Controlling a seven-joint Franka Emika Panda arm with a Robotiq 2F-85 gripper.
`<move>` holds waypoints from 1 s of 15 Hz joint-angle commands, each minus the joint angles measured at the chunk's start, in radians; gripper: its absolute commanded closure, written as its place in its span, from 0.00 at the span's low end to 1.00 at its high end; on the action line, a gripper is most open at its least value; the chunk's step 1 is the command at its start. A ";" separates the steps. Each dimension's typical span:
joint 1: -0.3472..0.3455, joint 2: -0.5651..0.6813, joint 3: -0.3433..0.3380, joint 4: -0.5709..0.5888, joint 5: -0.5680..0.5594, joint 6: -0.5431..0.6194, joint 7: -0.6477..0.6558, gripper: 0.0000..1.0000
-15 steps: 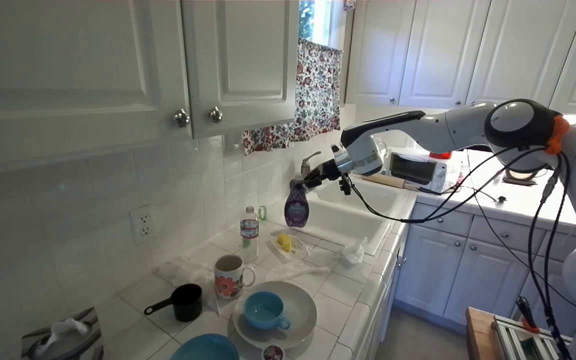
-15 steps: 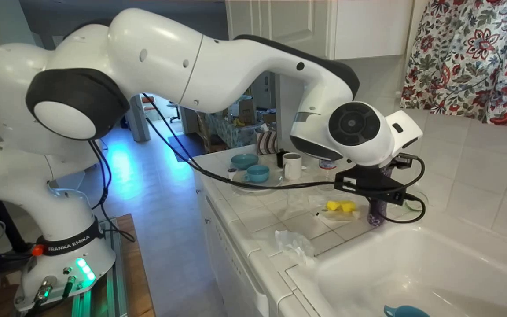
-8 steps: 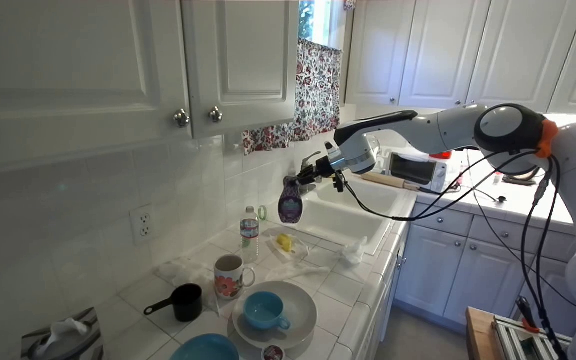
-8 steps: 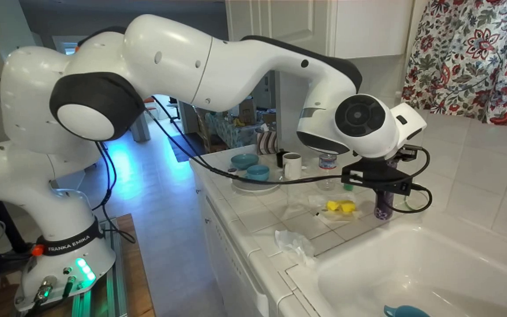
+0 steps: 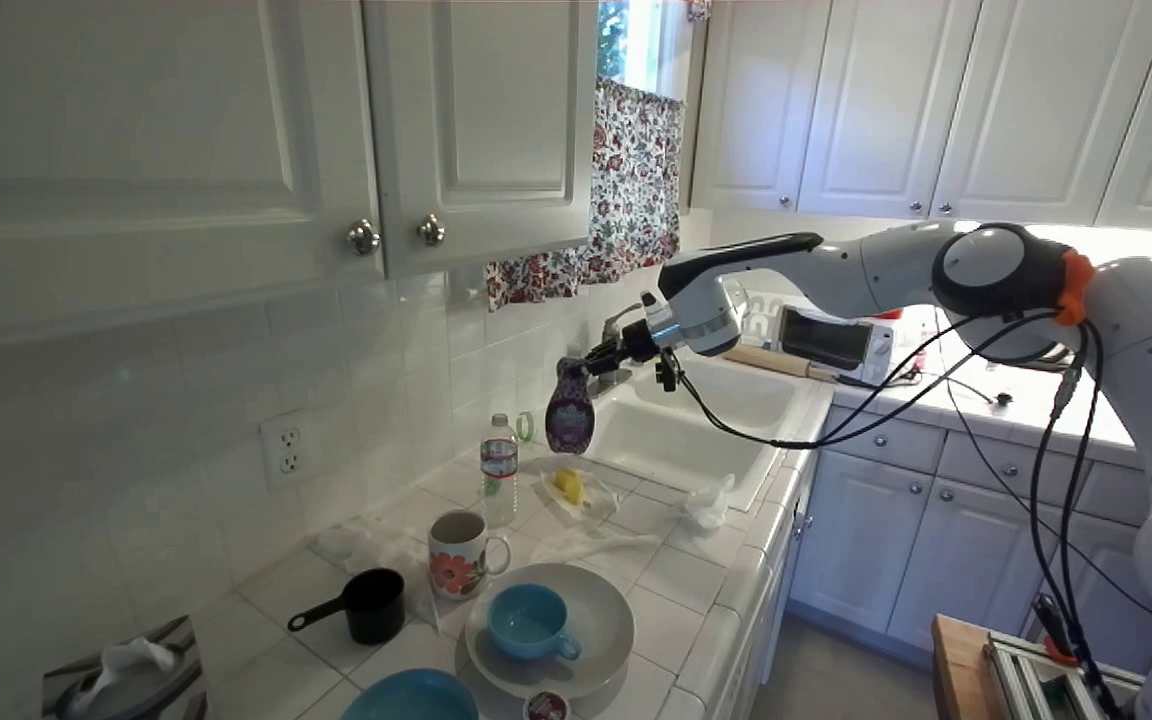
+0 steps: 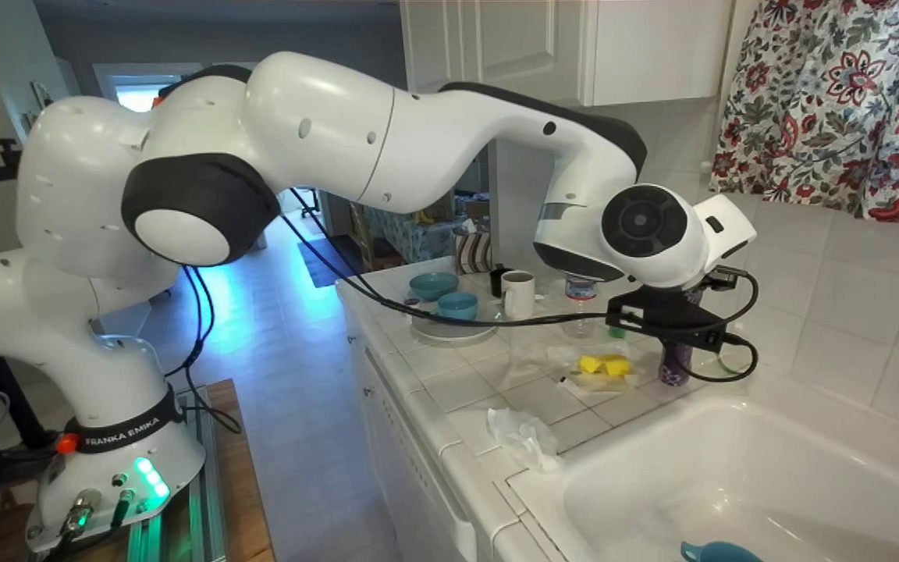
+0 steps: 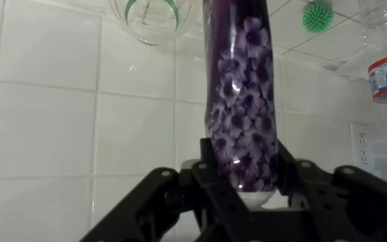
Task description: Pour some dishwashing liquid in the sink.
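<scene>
The dishwashing liquid is a purple bottle printed with flowers, hanging roughly upright in the air, base down. My gripper is shut on its upper part, with black fingers pressed against both sides. In the wrist view the pale cap end lies close to the palm, partly hidden by the fingers. The white sink shows in both exterior views. The bottle appears near the sink's corner by the back wall, on the counter side; its exact height above the tiles is hard to judge.
Close to the bottle stand a clear water bottle and a yellow sponge. A mug, black cup and grey plate sit further along the counter. A chrome faucet rises behind the sink; a blue cup lies inside it.
The held bottle has shifted away from the sink, toward the counter with the water bottle. It rose slightly, then sank a little. The arm's elbow has swung along and lowered; the grip is unchanged.
</scene>
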 commanded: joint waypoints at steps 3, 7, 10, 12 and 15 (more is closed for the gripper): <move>0.055 0.018 -0.046 0.065 -0.020 -0.026 0.077 0.82; 0.082 0.017 -0.082 0.077 -0.023 -0.030 0.103 0.82; 0.101 0.013 -0.110 0.086 -0.025 -0.033 0.119 0.82; 0.115 0.010 -0.130 0.091 -0.028 -0.031 0.127 0.82; 0.135 0.005 -0.158 0.100 -0.031 -0.036 0.145 0.82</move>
